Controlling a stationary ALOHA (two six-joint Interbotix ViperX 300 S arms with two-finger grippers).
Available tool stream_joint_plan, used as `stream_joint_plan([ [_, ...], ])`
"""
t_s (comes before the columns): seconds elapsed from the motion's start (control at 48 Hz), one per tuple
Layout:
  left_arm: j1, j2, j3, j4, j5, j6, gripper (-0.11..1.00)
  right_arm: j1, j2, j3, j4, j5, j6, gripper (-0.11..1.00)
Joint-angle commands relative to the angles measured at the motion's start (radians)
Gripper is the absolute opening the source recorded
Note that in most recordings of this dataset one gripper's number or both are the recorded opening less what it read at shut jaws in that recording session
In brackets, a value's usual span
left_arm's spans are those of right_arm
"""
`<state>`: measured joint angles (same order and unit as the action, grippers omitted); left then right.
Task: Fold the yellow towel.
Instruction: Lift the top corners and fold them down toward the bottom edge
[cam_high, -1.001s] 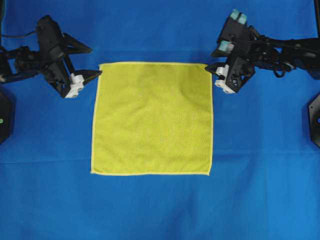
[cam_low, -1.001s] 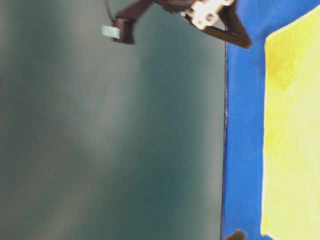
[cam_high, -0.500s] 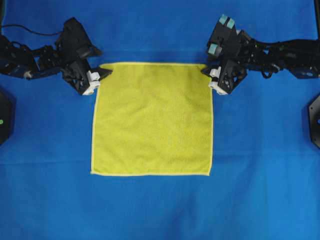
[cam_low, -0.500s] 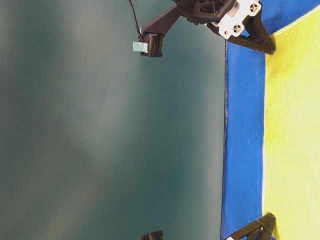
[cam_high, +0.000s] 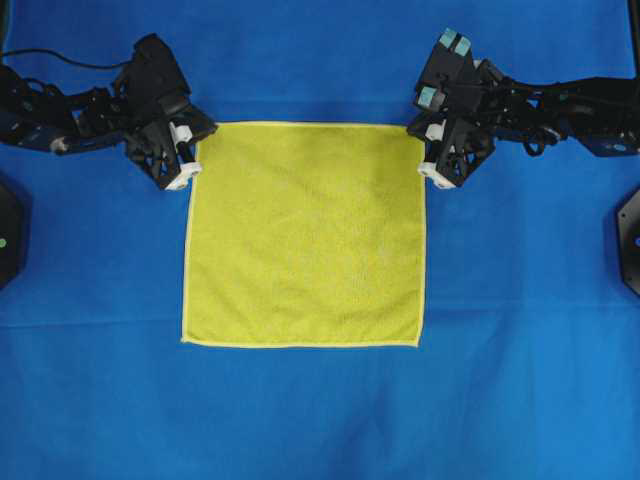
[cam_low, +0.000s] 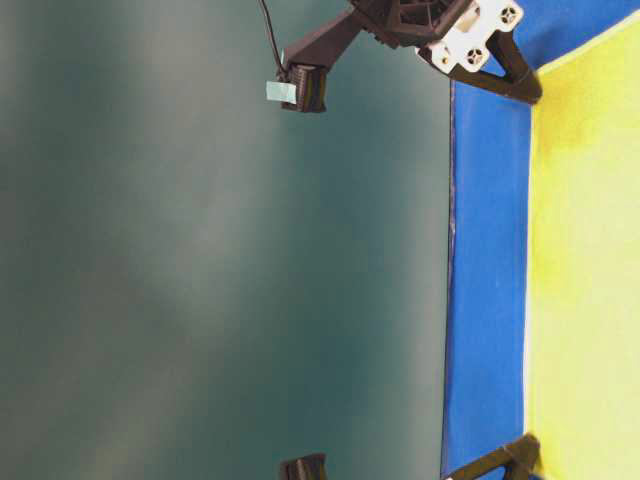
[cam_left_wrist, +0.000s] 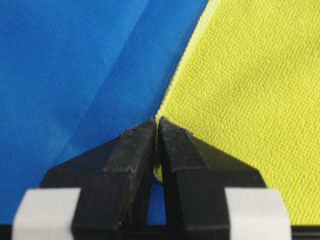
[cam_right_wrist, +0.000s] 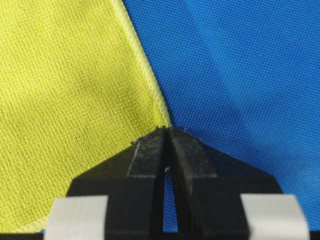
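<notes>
Your main risk is a thin pinch. Both grippers hold only the tip of a corner, so a quick lift could pull the hem out of one side. Then the towel swings from the other corner and the fold goes crooked. The jaws could also be nipping the blue table cover underneath, which would come up with the towel. The wrist views don't rule that out, so watch for blue rising.

Left gripper: jaws pressed together on the towel's far left corner, a sliver of yellow showing between the tips. Right gripper: same, clamped on the far right corner right at the hem.

The towel lies flat and square in the middle of the cover, unfolded, near edge free. I'd judge the grasp done and the lift not started.
</notes>
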<state>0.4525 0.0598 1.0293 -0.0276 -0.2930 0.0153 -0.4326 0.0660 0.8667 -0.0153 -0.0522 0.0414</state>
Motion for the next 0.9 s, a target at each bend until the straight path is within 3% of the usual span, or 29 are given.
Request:
stream_joint_plan([
  [0.0,0.005,-0.046,-0.002,-0.002,0.043,0.002,0.03,-0.003,-0.035,-0.003,0.0,0.012,0.002,0.02],
  [0.292,-0.021,-0.241,-0.005,-0.002,0.153,0.003,0.03,-0.003,-0.133,-0.003,0.0,0.069,0.002,0.02],
  [0.626,-0.041,-0.249,0.005,-0.002,0.173,0.0,0.03,0.003,-0.146,-0.009,0.005,0.071,0.005,0.02],
  [0.876,-0.149,-0.27,0.009,-0.002,0.244,-0.026,0.03,0.097,-0.21,-0.012,0.02,0.153,0.035,0.02],
])
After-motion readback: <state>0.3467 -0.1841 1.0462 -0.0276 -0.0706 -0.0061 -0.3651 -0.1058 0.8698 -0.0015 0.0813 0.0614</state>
